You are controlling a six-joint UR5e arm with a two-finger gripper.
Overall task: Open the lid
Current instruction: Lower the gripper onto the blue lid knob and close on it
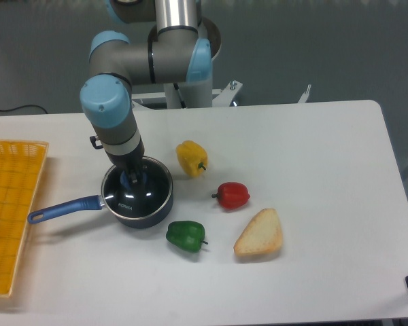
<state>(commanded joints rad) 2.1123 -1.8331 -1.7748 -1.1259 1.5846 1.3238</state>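
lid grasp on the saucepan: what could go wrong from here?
1. The end effector is over the blue knob of the lid, but its fingers partly hide it, so whether it is gripped cannot be told; a partial grip could slip on lifting.
2. The lid lies seated on the saucepan; an off-vertical pull might drag the unsecured pan.
3. The yellow pepper lies close by, so a rightward swing could knock it.

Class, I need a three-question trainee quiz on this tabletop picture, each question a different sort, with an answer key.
1. True or false: the lid is on the pan.
2. Which pepper lies nearest the bread: A yellow, B red, C green?
3. Fill in: the claw is over the lid's blue ____.

Key: 1 true. 2 B. 3 knob, mostly hidden by the claw; whether it is gripped cannot be told.
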